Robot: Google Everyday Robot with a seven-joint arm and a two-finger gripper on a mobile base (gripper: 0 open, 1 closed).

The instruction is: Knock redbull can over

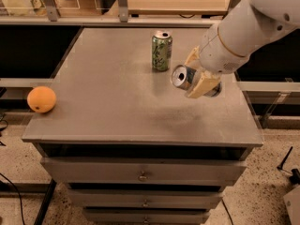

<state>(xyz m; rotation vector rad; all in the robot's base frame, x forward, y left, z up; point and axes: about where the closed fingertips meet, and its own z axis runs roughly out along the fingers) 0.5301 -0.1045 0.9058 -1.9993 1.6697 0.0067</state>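
Note:
The redbull can (pixel 181 76) is a slim silver can. It lies tilted almost on its side, its pull-tab top facing left toward the camera, just above the grey cabinet top (pixel 108 102). My gripper (pixel 191 78) comes in from the upper right on a white arm, and its tan fingers (pixel 202 83) are shut around the can's body. The can's lower end sticks out past the fingers on the right. The can hangs right of and a little nearer than the green patterned can (pixel 161 50).
The green can stands upright at the back middle of the top. An orange (pixel 41 99) sits near the front left edge. Drawers (pixel 140 172) lie below the front edge. A wooden table and railing stand behind.

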